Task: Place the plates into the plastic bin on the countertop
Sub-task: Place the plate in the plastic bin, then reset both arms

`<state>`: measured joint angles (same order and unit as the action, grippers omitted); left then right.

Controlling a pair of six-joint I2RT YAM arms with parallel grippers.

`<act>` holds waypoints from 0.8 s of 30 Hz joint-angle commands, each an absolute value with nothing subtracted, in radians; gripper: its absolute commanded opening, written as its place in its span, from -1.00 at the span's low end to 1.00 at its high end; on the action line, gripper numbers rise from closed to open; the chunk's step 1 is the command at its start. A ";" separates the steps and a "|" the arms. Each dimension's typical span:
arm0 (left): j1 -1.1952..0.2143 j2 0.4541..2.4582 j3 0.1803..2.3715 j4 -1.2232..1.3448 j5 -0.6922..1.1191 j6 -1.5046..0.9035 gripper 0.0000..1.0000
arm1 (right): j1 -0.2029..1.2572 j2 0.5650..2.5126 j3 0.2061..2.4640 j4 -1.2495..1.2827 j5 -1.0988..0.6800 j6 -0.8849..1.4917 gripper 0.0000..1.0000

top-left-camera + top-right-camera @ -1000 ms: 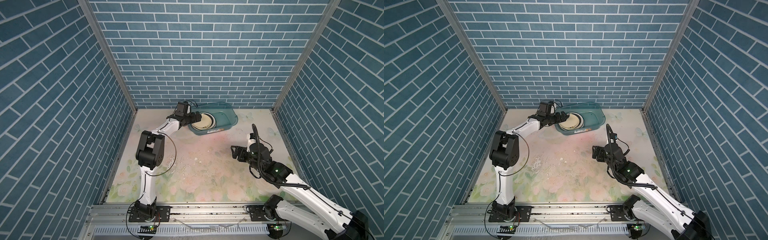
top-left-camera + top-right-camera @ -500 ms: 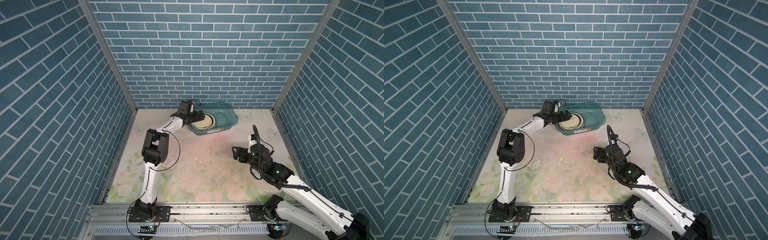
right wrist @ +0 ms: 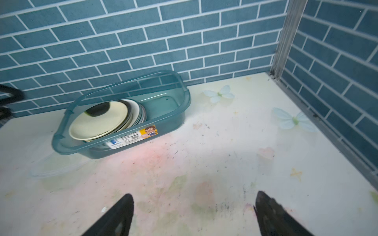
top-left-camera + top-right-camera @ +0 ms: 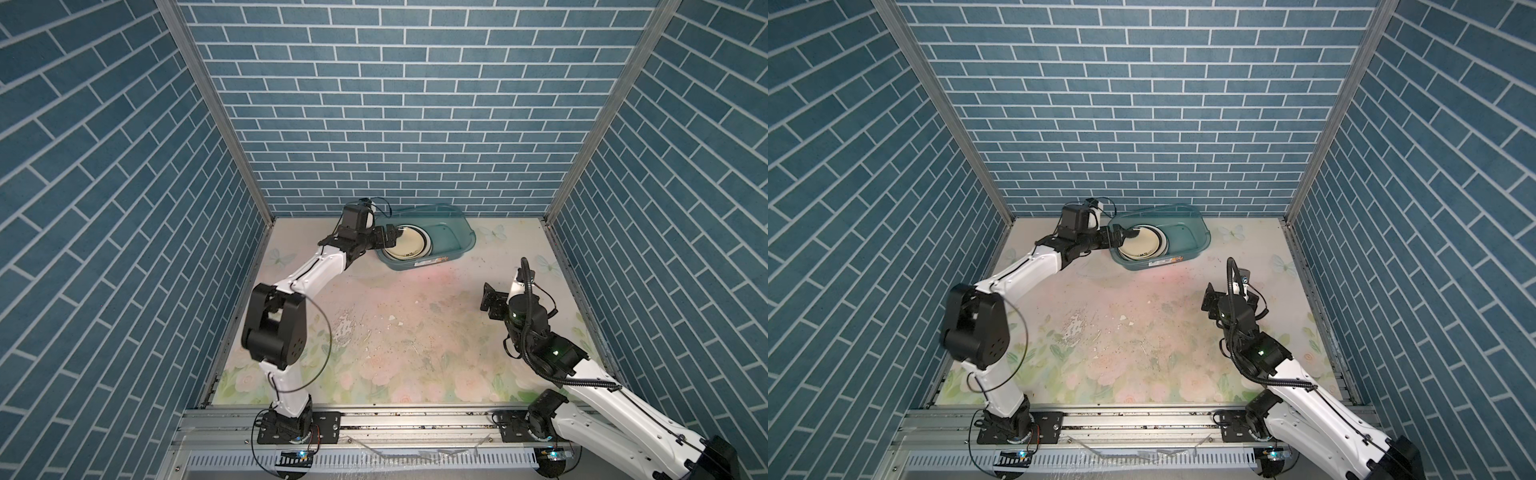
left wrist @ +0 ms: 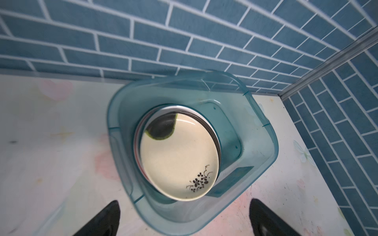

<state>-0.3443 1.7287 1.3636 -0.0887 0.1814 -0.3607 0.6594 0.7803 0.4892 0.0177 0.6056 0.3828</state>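
The teal plastic bin (image 4: 465, 235) (image 4: 1200, 239) stands on the floral countertop (image 4: 415, 324) by the back wall. A stack of plates (image 4: 409, 247) (image 4: 1142, 247) lies in its left half. The top plate (image 5: 178, 157) (image 3: 98, 122) is pale yellow with a black flower sprig and a dark patch. My left gripper (image 4: 390, 235) (image 4: 1119, 237) (image 5: 184, 202) is open at the bin's left end, just over the rim (image 5: 266, 143), holding nothing. My right gripper (image 4: 492, 299) (image 4: 1210, 301) (image 3: 194, 195) is open over bare countertop, well in front and right of the bin (image 3: 167, 106).
Blue brick walls close in the back and both sides. A scuffed, chipped patch (image 4: 353, 328) marks the countertop's middle. A metal rail (image 4: 395, 424) carrying both arm bases runs along the front edge.
The left arm's elbow has swung down and toward the front while its gripper stayed at the bin's left end. The right arm has shifted its gripper a little to the right and turned it; its jaws stand slightly wider.
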 commanded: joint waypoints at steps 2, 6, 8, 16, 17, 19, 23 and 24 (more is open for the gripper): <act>-0.323 1.508 1.079 0.075 -0.080 -0.260 0.99 | 0.608 0.828 0.318 0.565 0.815 0.096 0.87; -0.246 1.322 0.810 0.193 -0.152 -0.207 0.99 | 0.454 0.928 0.265 0.686 0.817 0.106 0.90; -0.211 1.256 0.693 0.266 -0.201 -0.104 0.99 | 0.390 0.980 0.261 0.696 0.786 0.122 0.90; -0.057 1.086 0.447 0.377 -0.241 -0.057 0.99 | 0.267 1.115 0.272 0.797 0.675 0.057 0.90; -0.057 1.083 0.428 0.399 -0.264 -0.046 0.99 | 0.249 1.142 0.277 0.795 0.671 0.049 0.90; -0.053 1.097 0.407 0.446 -0.273 -0.029 0.99 | 0.214 1.215 0.269 0.847 0.665 0.041 0.91; -0.051 1.177 0.381 0.533 -0.227 0.000 0.99 | 0.192 1.336 0.236 1.000 0.676 0.032 0.91; -0.048 1.203 0.370 0.576 -0.214 0.004 0.99 | 0.191 1.345 0.230 1.026 0.654 0.018 0.91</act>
